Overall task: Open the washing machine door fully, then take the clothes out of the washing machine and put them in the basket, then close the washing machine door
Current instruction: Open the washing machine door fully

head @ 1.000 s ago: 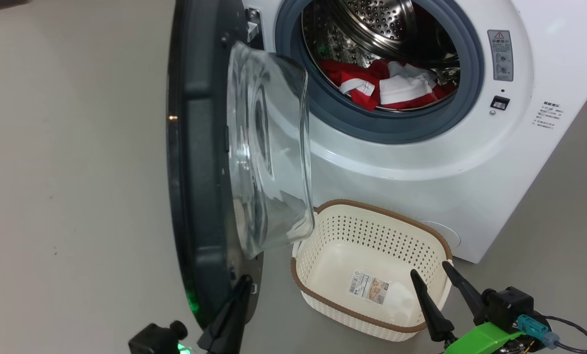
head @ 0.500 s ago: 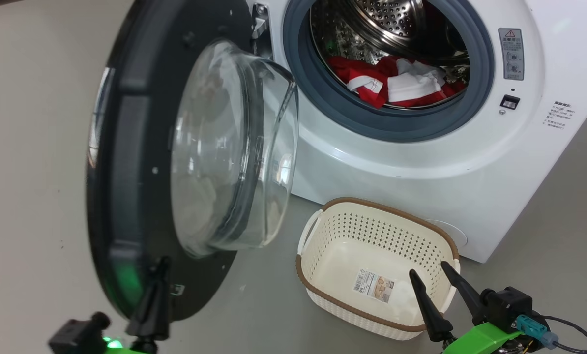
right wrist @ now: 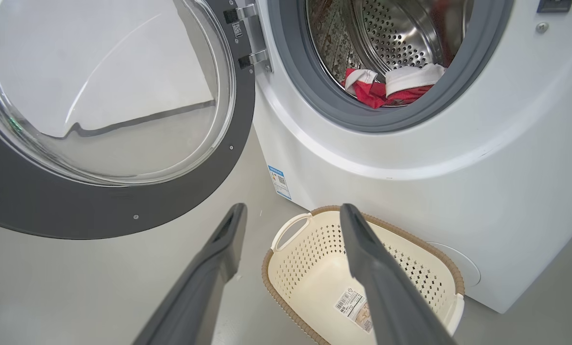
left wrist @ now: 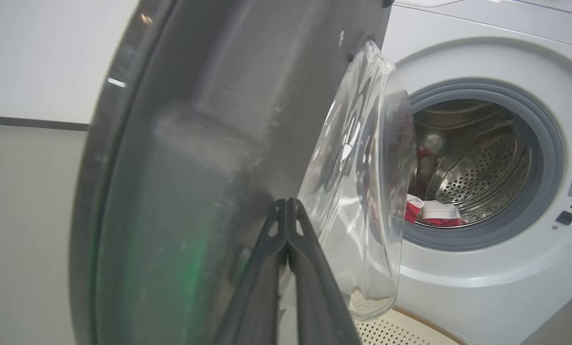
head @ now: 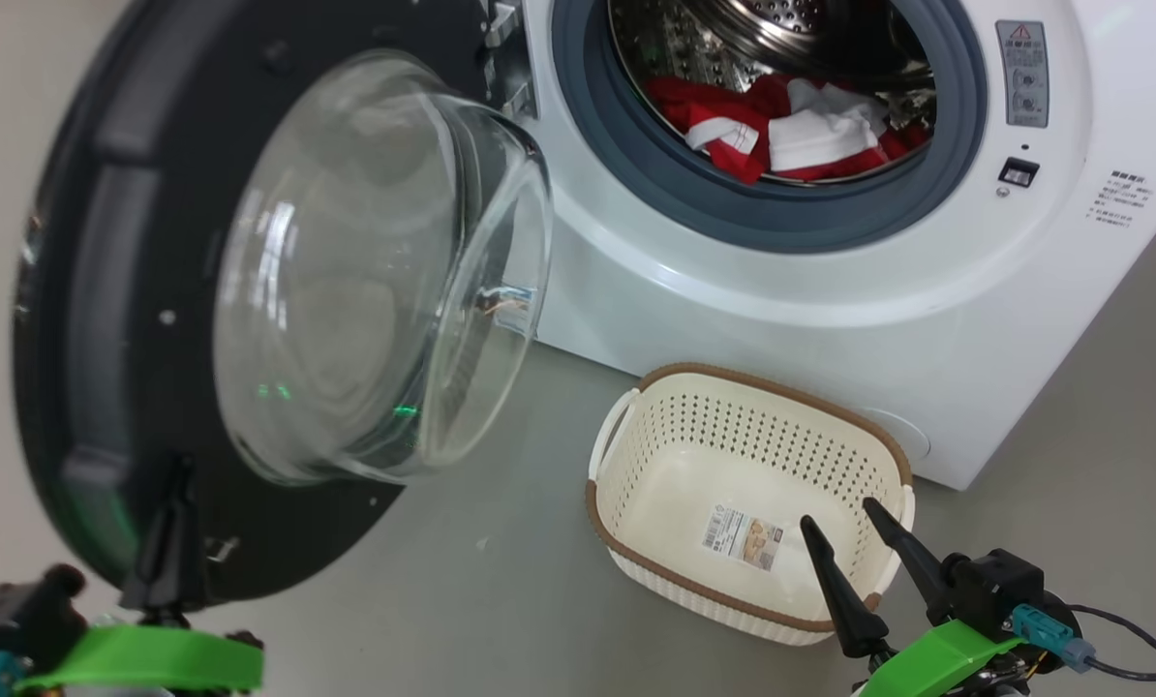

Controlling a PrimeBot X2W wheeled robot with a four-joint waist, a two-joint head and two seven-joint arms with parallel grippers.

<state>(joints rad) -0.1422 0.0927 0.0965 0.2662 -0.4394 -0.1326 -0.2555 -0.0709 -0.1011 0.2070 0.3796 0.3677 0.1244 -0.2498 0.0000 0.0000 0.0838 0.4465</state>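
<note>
Head view, 9 o'clock: large round washing machine door [head: 278,290] with wide glossy black rim and bulging clear glass window, swung wide open, inner face turned toward the camera. 1 o'clock: big white box-shaped front-loading washing machine [head: 781,319], opening uncovered, grey rubber ring [head: 762,218] around the perforated steel drum [head: 781,19]. Inside the drum, at the 6 o'clock part of the opening: bright red fabric clothes [head: 791,131] with white bands and panels, bunched in one heap. On the grey floor [head: 501,600] at 5 o'clock, just in front of the machine: small cream-white perforated plastic basket [head: 733,436] with brown woven-look rim and a sticker [head: 745,538] on its bottom. Left gripper [head: 179,474] at 7 o'clock: fingers pressed together, tips up against the lower black rim of the door; contact with it not determinable. Right gripper [head: 837,511] at 5 o'clock: fingers spread wide, gripping nothing, tips over the near right corner of the basket, well apart from the clothes. Right wrist view, 12 o'clock: metal hinge [right wrist: 255,58] joining door and machine, with a small blue label [right wrist: 279,182] on the machine's front at 6 o'clock from it.
</note>
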